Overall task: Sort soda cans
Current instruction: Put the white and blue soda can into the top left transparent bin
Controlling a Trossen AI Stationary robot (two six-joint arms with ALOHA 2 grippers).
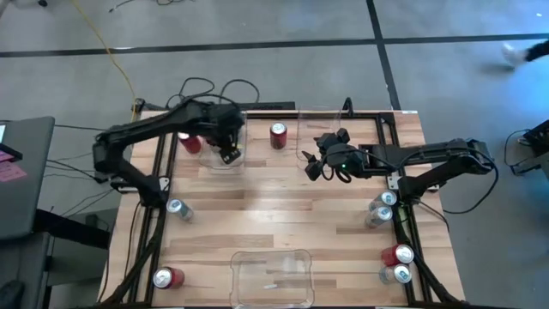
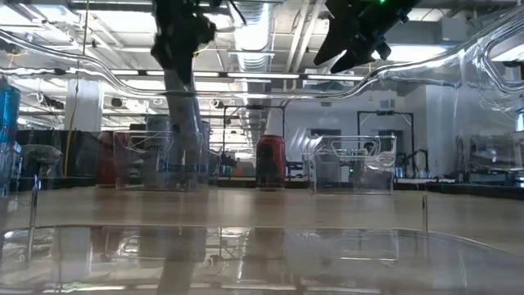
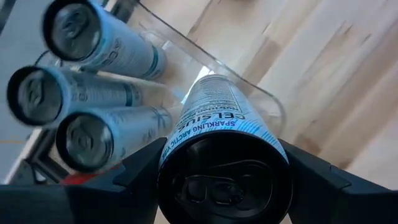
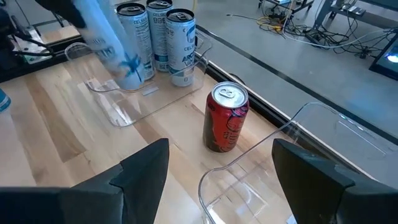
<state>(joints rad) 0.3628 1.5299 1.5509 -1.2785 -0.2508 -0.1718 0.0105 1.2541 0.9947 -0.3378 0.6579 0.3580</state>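
Table (image 1: pixel 283 215): pale wooden planks, smooth, framed by dark metal rails.

Left gripper (image 1: pixel 228 154): dark, two flat fingers clamped on a silver-and-blue can (image 3: pixel 224 127), a slim cylinder with printed lettering and a dark recessed top. It hangs over the clear bin (image 1: pixel 225 159) at the far left of the table.

Clear bin, far left: thin transparent plastic, rounded corners. Three more silver-and-blue cans (image 4: pixel 158 37) stand upright inside it, close together.

Red can (image 1: pixel 278 135): short glossy cylinder, silver top with pull tab, upright on the wood between the two far bins.

Right gripper (image 1: pixel 324 167): dark, fingers spread apart and holding nothing, raised above the table by the second clear bin (image 4: pixel 298 134), a clear plastic box with curved rim.

Near bin (image 1: pixel 273 276): clear rectangular plastic at the near edge.

Loose cans: one silver (image 1: pixel 178 208) and one red (image 1: pixel 168 277) standing near the left rail; four by the right rail (image 1: pixel 388 236), seemingly two silver and two partly red, though hard to tell.
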